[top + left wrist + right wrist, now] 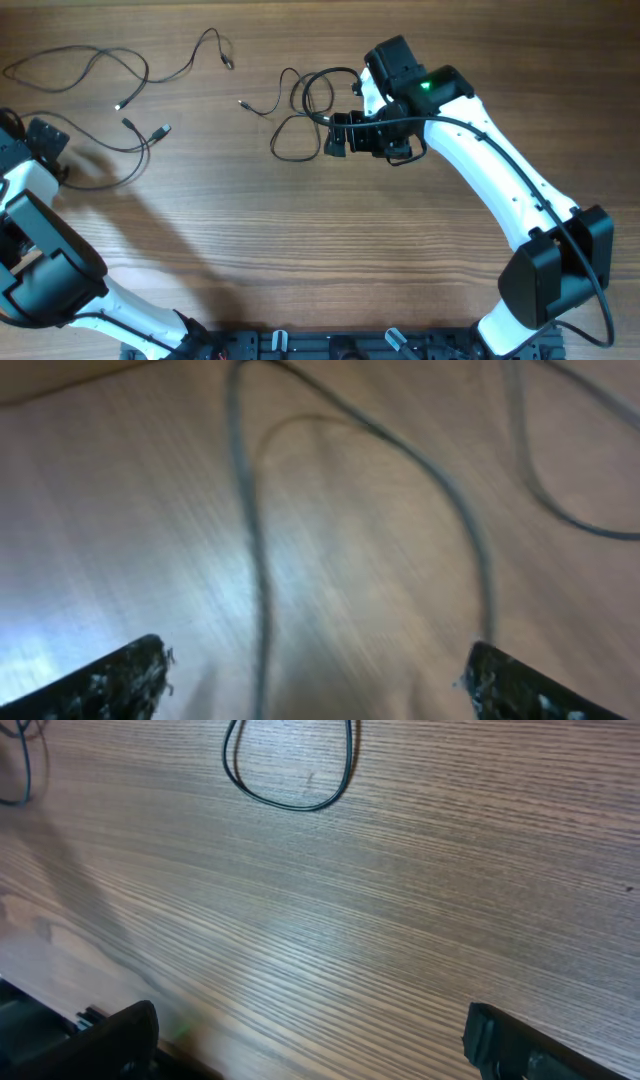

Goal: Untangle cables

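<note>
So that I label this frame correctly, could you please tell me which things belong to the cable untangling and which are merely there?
Part of the job:
- looped thin cable
- spread thin cables at the left
- left hand, open
- right hand, open

Merely there:
- wooden table
- thick black cable on the right arm

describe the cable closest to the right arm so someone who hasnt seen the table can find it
Follow the white right arm in from the right edge to its tool. The cable lies right at that tool. Unlike the cables sprawled in open curves far to the left, it curls into overlapping loops with one short plug-tipped tail.
</note>
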`<state>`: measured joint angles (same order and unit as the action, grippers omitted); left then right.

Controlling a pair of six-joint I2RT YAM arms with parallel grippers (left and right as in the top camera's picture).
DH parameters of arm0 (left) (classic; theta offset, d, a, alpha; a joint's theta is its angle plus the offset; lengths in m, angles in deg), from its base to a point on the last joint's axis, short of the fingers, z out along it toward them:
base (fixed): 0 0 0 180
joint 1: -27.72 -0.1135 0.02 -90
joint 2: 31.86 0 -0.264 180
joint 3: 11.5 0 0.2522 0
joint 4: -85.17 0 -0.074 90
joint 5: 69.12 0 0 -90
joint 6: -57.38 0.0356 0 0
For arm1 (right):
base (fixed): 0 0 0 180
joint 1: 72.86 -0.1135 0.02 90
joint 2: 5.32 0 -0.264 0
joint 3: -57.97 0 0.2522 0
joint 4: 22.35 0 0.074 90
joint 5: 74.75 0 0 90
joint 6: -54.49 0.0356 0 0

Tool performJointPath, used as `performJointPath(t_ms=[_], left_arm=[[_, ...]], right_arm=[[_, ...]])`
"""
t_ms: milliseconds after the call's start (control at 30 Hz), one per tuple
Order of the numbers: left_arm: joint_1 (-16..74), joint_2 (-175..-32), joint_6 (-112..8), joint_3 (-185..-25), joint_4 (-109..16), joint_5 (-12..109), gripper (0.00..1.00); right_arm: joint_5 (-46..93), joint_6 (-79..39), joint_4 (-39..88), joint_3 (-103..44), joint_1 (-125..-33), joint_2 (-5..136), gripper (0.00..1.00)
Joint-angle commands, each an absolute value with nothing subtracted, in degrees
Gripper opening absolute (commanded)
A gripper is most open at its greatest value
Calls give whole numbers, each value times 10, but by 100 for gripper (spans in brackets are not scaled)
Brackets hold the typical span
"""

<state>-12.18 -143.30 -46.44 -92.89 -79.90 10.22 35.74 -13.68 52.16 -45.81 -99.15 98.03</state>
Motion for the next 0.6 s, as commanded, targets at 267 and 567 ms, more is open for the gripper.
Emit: performJointPath(t_ms=[267, 567], left_arm=[[-159, -1503, -463, -934, -864, 87, 95], [-159, -1522, -488, -934, -936, 179, 33]], right_arm=[[341, -130, 520, -453, -994, 974, 100], [341, -128, 510, -453, -994, 974, 100]])
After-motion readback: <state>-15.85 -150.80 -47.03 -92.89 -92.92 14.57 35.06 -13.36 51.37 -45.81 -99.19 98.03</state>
